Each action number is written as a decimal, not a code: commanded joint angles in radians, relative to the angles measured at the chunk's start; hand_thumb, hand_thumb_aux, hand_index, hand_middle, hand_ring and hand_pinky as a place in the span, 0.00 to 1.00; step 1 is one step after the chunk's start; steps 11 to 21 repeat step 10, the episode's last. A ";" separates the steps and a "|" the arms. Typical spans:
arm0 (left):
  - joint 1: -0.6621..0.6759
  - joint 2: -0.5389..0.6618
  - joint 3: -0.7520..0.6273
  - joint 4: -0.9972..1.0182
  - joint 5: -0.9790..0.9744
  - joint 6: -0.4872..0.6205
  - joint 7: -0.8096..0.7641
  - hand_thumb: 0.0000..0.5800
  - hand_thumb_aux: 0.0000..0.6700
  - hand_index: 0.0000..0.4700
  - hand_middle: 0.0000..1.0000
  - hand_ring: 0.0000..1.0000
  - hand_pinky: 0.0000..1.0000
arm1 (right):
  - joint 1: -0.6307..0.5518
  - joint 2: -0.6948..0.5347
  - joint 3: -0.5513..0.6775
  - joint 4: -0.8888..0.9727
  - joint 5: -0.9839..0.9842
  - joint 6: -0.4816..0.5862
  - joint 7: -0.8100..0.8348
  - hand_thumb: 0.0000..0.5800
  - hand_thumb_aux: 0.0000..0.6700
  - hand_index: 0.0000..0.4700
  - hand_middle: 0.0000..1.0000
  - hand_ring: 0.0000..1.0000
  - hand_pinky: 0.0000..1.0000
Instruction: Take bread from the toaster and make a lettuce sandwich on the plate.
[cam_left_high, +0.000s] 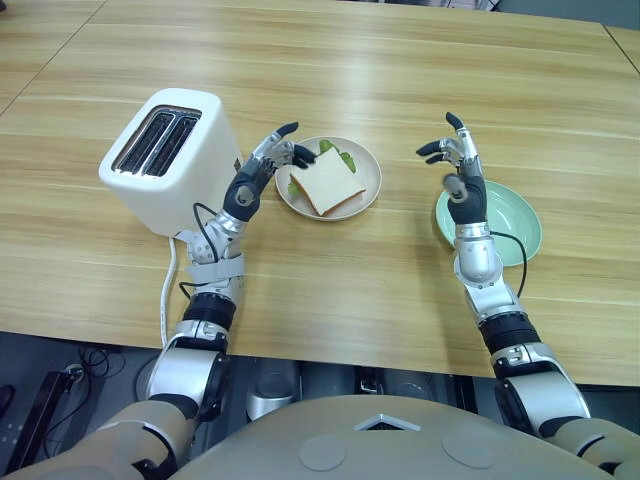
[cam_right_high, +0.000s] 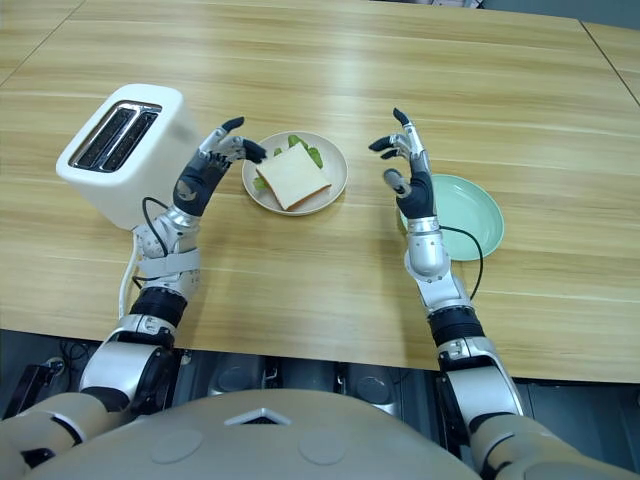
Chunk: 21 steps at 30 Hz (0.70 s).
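Note:
A white toaster (cam_left_high: 170, 155) stands on the left of the wooden table, its two slots looking dark. To its right a beige plate (cam_left_high: 365, 190) holds a slice of bread (cam_left_high: 327, 181) lying on green lettuce (cam_left_high: 341, 153) that peeks out at the far side. My left hand (cam_left_high: 262, 172) hovers between toaster and plate, fingers spread, holding nothing, fingertips near the plate's left rim. My right hand (cam_left_high: 457, 165) is raised right of the plate, open and empty, above the near-left edge of a green plate.
A green plate (cam_left_high: 515, 222) lies on the right, partly behind my right wrist. The toaster's white cord (cam_left_high: 168, 290) runs down to the table's front edge. Bare wood stretches across the far half of the table (cam_left_high: 400, 60).

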 joint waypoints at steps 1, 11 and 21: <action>0.014 -0.022 0.022 -0.014 0.027 0.018 0.033 0.00 0.00 0.00 0.00 0.00 0.00 | 0.025 0.020 -0.032 -0.036 0.009 0.023 0.026 0.00 0.00 0.00 0.00 0.00 0.00; 0.019 -0.063 0.046 0.009 0.078 0.003 0.077 0.00 0.00 0.00 0.00 0.00 0.00 | 0.017 0.068 -0.055 -0.015 -0.009 0.022 0.050 0.00 0.00 0.00 0.00 0.00 0.00; 0.019 -0.063 0.046 0.009 0.078 0.003 0.077 0.00 0.00 0.00 0.00 0.00 0.00 | 0.017 0.068 -0.055 -0.015 -0.009 0.022 0.050 0.00 0.00 0.00 0.00 0.00 0.00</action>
